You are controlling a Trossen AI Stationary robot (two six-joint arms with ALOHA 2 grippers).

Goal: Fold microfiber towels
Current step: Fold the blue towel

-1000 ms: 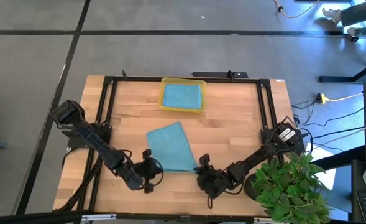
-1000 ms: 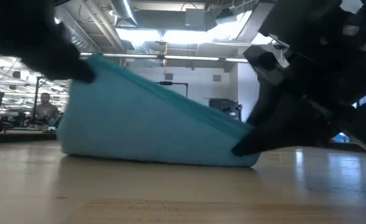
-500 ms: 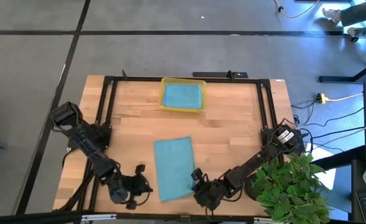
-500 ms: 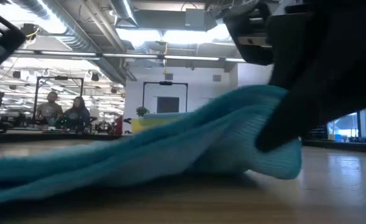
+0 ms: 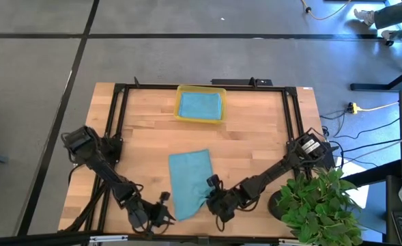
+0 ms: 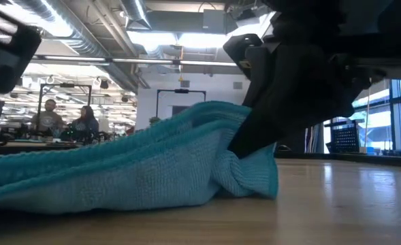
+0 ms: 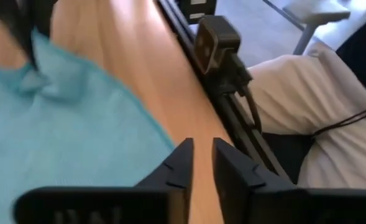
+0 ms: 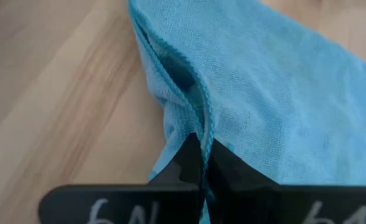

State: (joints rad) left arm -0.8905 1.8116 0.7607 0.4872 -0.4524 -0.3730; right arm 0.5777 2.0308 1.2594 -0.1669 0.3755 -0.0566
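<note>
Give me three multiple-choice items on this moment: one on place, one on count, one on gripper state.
1. Where is the yellow tray?
A. far edge, middle
B. near left corner
C. beside the plant

2. How many teal towels show?
A. one
B. two
C. four

3. What does the right gripper hold?
A. nothing
B. the tray
C. a towel edge

Answers:
1 A: the yellow tray sits mid far edge.
2 B: one teal towel lies in the tray, another teal towel on the table.
3 C: the right gripper pinches that towel's edge; the left gripper holds nothing.
</note>
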